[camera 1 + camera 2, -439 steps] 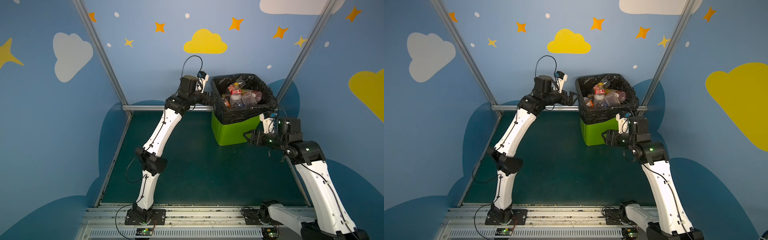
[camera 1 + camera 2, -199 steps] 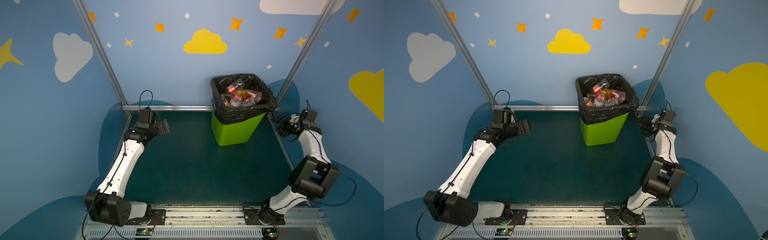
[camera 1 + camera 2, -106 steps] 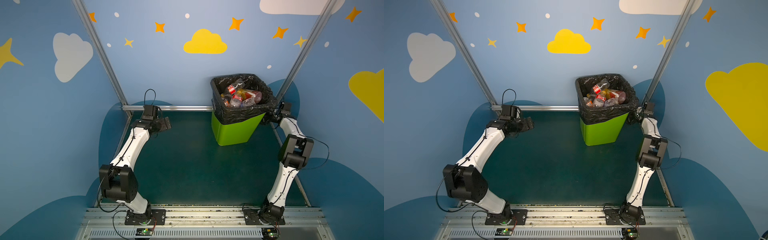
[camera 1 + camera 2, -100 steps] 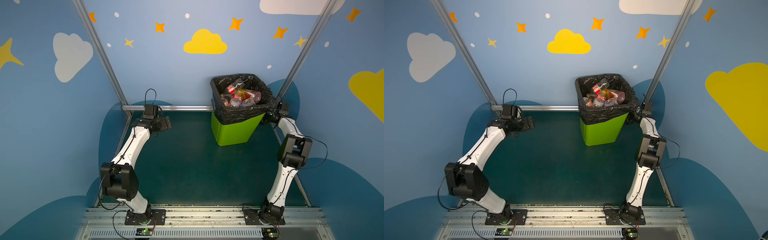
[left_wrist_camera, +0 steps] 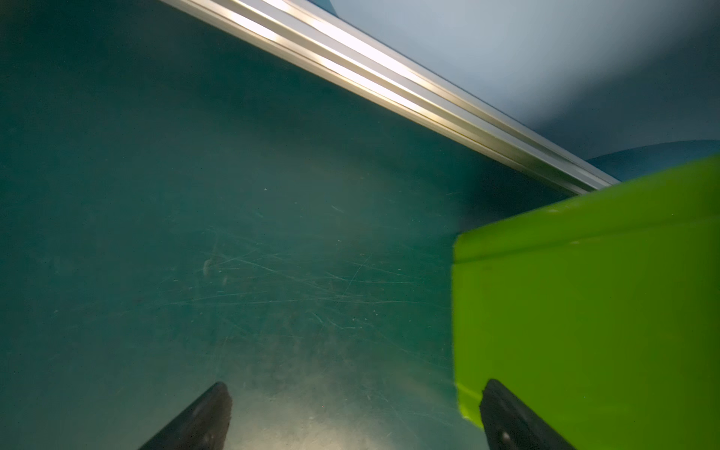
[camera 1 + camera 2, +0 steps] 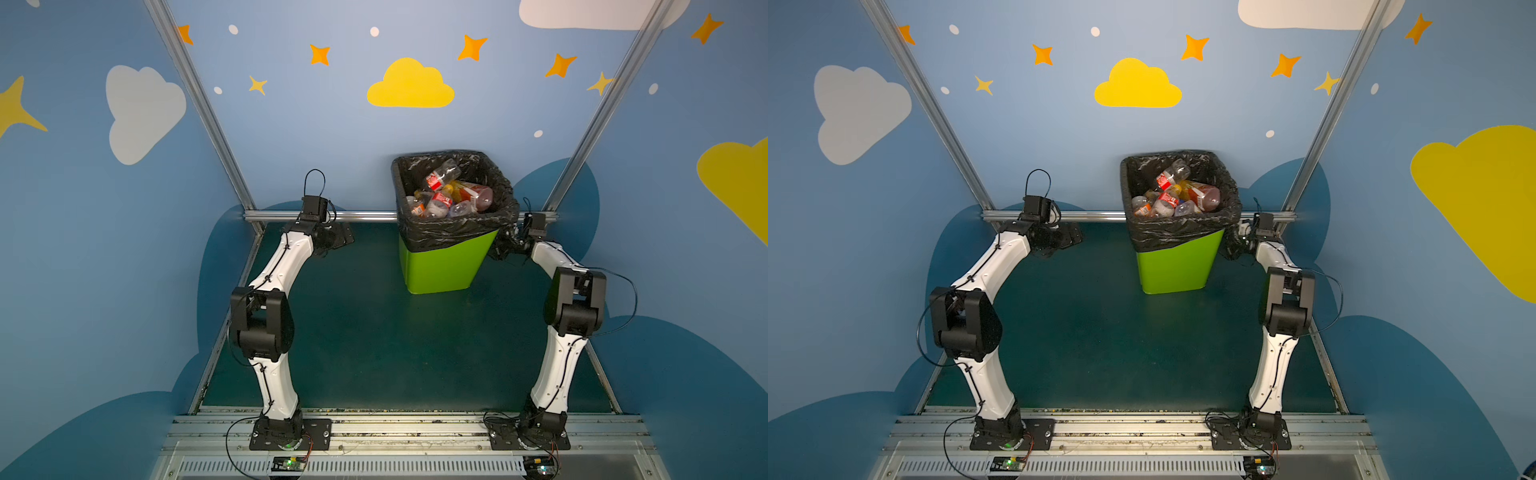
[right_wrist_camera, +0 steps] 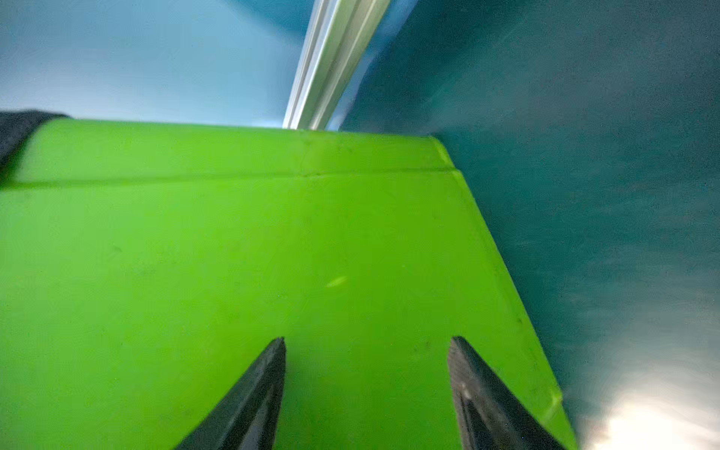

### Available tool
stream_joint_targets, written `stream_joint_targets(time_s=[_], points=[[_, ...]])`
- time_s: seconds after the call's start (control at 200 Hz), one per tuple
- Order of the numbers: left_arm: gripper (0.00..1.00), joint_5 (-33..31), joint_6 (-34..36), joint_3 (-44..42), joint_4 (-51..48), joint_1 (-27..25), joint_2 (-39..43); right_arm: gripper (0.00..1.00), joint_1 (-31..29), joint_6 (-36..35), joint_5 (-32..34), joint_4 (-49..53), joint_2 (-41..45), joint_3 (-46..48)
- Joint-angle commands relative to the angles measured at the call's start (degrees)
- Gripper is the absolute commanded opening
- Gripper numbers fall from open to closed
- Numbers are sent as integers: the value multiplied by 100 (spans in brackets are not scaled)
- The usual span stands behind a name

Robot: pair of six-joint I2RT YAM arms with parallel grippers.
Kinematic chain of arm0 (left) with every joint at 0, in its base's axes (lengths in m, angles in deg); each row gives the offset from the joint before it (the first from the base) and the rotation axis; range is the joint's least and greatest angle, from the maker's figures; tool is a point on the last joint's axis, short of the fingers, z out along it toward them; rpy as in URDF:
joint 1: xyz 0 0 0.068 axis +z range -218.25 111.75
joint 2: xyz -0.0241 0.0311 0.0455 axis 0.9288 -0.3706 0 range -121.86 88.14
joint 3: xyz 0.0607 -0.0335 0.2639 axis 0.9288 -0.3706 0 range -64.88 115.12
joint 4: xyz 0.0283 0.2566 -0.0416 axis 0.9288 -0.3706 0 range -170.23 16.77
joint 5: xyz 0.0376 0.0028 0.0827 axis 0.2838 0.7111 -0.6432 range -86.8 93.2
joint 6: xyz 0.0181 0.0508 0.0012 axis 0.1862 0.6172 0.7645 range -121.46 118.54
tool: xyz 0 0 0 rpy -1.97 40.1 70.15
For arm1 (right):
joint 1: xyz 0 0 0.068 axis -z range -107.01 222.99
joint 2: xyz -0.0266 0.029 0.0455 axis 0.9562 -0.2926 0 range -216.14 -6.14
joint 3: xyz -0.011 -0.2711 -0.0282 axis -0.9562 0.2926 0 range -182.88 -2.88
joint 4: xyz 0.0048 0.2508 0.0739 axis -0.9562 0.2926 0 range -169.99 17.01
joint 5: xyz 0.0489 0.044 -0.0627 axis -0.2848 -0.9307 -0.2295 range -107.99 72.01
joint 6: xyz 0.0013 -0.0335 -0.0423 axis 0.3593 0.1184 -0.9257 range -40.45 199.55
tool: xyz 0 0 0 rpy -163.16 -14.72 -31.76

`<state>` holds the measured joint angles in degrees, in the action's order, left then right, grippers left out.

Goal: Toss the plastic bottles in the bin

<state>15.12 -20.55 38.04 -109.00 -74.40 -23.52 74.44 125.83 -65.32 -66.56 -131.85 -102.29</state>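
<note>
The dark green surface [image 6: 374, 332] carried no loose bottle that I could see. The lime-green bin [image 6: 440, 266] stood by the aluminium rail [image 6: 365, 216], holding the plastic bottles [image 6: 440, 199]. I judged them light, slick and crushable, best pinched mid-body. My left claw [image 6: 343, 239] gaped empty, well apart from the bin. My right claw [image 6: 500, 249], part spread and empty, hung just beside the bin's wall, which crowded it.

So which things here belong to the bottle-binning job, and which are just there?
Job: plastic bottles, heaped in the bin; left gripper and right gripper, both open, empty.
Just there: metal rail, painted walls, teal floor.
</note>
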Motion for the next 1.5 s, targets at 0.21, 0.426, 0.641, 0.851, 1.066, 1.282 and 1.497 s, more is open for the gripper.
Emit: stream_joint_targets(time_s=[0.21, 0.426, 0.641, 0.851, 1.066, 1.282, 1.497], points=[[100, -452, 280, 827, -662, -17, -392, 67, -1056, 544, -871, -1019, 343, 657], [100, -469, 371, 637, -749, 59, -287, 69, -800, 3, -105, -448, 1154, 1267], [100, -995, 293, 326, -794, 86, -113, 71, -216, -1022, 750, 669, 1993, 1435], [100, -1435, 124, -1804, 388, 788, 1781, 76, 304, -2351, 1355, 1022, 3118, 1865], [100, -2148, 659, -3421, 1182, 1083, 3247, 92, 199, -2892, 1776, 623, 4388, 2418], [100, -1392, 994, -5198, 2820, 1354, 3458, 94, 115, -3061, 2145, 248, 5083, 3320], [100, -762, 1160, -6871, 5718, 1354, 3049, 94, 135, -3113, 2465, 267, 5221, 3640]])
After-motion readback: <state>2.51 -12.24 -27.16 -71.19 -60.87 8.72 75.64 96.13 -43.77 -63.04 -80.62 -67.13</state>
